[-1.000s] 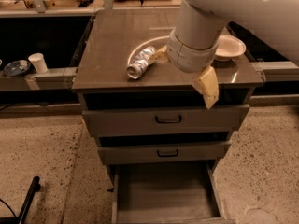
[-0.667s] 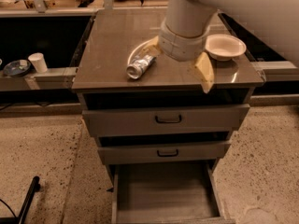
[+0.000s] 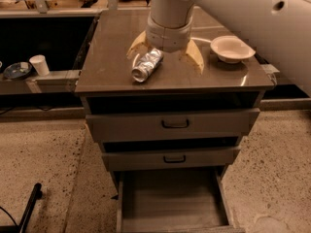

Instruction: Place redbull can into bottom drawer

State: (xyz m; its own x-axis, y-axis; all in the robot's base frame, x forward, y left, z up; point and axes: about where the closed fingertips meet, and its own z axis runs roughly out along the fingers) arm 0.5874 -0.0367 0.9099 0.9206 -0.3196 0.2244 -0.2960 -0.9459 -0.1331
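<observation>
The redbull can [image 3: 146, 65] lies on its side on the cabinet top [image 3: 112, 67], its end pointing to the front left. My gripper [image 3: 165, 52] hangs over the cabinet top with its two cream fingers spread wide, one finger [image 3: 137, 42] behind the can to the left and the other [image 3: 196, 55] to its right. The can's far end lies between them, just under the wrist. The gripper holds nothing. The bottom drawer [image 3: 170, 200] is pulled out below, its flat floor bare.
A white bowl [image 3: 231, 48] stands on the cabinet top at the right. The two upper drawers [image 3: 175, 124] with dark handles are shut. A white cup [image 3: 39, 64] and a dark dish [image 3: 17, 70] sit on a low ledge at left. Speckled floor surrounds the cabinet.
The gripper has moved back and left over the cabinet top and turned, so its fingers now straddle the can's far end. The can has not moved.
</observation>
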